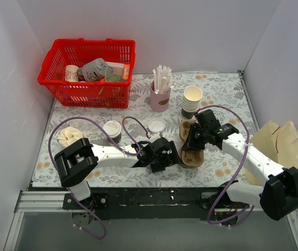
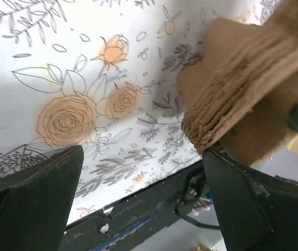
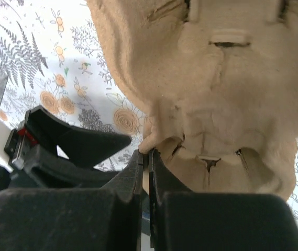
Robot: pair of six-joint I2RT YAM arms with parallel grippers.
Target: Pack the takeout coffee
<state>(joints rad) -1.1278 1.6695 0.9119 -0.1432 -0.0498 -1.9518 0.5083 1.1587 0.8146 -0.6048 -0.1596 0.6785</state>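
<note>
Currently the takeout coffee (image 1: 112,129) stands lidded and upright on the table (image 1: 227,89), well apart from the pulp cup carrier (image 1: 192,152), so the packing step itself is judged not yet done. The right tool (image 3: 147,162) is clamped on the carrier's rim, while the left tool (image 2: 142,157) is spread wide just beside the carrier, holding nothing. The carrier pockets in view hold no cup, the red basket (image 1: 54,86) holds assorted packaged goods, the pink cup (image 1: 159,100) holds white sticks, and the paper bag (image 1: 280,142) hides its contents.
</note>
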